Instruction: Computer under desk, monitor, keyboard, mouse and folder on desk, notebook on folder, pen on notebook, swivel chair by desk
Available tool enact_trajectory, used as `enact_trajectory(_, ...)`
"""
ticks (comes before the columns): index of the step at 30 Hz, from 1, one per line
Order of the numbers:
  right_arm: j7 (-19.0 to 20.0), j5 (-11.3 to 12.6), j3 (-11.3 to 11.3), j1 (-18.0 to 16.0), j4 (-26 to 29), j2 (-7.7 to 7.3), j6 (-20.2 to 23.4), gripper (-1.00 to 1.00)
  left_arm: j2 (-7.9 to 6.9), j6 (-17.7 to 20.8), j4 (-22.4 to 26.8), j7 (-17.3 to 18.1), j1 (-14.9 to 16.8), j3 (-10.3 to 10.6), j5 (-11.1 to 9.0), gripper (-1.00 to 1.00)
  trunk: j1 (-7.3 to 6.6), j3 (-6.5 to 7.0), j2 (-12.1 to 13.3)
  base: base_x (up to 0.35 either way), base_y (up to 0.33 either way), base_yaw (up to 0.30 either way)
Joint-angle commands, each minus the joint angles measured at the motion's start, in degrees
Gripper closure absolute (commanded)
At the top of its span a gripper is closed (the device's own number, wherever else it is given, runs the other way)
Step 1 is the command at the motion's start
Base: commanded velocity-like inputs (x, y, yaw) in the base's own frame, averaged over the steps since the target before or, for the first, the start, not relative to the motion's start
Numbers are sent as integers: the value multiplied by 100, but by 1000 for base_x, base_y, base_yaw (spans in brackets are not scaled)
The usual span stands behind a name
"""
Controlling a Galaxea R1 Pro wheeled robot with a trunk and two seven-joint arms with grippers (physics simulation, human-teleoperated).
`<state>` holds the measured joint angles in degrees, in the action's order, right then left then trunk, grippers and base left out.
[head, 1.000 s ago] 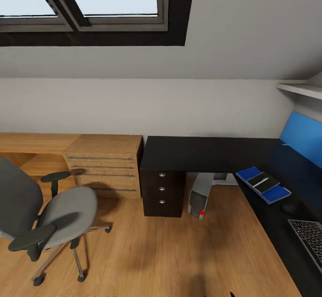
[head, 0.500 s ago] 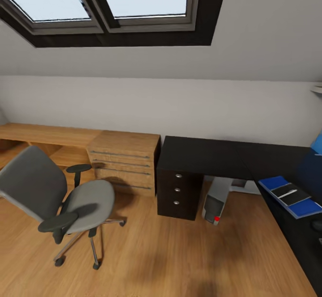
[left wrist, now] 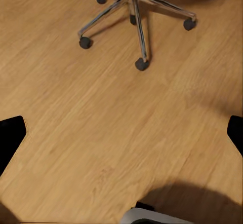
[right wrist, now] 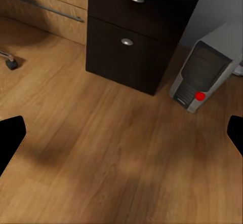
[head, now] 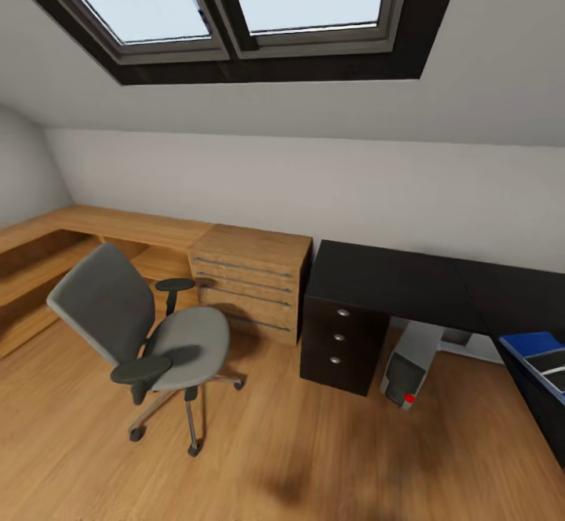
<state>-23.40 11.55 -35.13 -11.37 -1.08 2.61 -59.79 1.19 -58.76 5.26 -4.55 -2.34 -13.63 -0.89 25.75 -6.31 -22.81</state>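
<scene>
We are facing the grey padded swivel chair with chrome star base (head: 149, 340) at lower left, well apart from the black L-shaped bench (head: 408, 282) at centre right. Both end effectors are spread wide, holding nothing. We are judging it best to push the chair gently benchward, clear of the silver-grey tower computer (head: 410, 364) beneath.

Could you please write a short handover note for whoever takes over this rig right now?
Both grippers: jaws spread wide over bare floor, holding nothing.
The swivel chair stands out on the wood floor, apart from the desk, in front of the light wooden drawer unit; its seat is bare.
The computer sits on the floor under the desk, beside the dark drawers.
The folder lies on the desk at the head view's right edge, with something dark on top, cropped.
Done: computer, folder.
Left: bring the chair beside the desk.
Monitor, keyboard, mouse: unchecked.
</scene>
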Motion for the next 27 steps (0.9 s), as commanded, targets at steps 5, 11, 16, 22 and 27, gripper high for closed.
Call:
enact_trajectory(5, -7, 41, -47, -6, -7, 3, -21, -100, 142, -124, -88, -733, -3, 37, 11, -100, 3, -11, -11, 0, 0, 278)
enact_trajectory(11, -7, 41, -46, -6, -6, 1, -21, -100, 151, -124, -94, -829, -3, 47, 17, -100, 3, -11, -11, 0, 0, 278)
enact_trajectory(16, -7, 34, -48, -6, -9, -5, -21, -100, 153, -124, -95, -851, -3, 68, 25, -100, 3, -11, -11, 0, 0, 278)
enact_trajectory(22, -7, 32, -54, -6, -14, -1, -21, -100, 139, -124, -96, -862, -3, 71, 27, -100, 3, -11, -11, 0, 0, 278)
enact_trajectory(27, -7, 32, -55, -6, -13, 2, -21, -100, 127, -124, -96, -873, -3, 65, 27, -100, 3, -11, -11, 7, 0, 278)
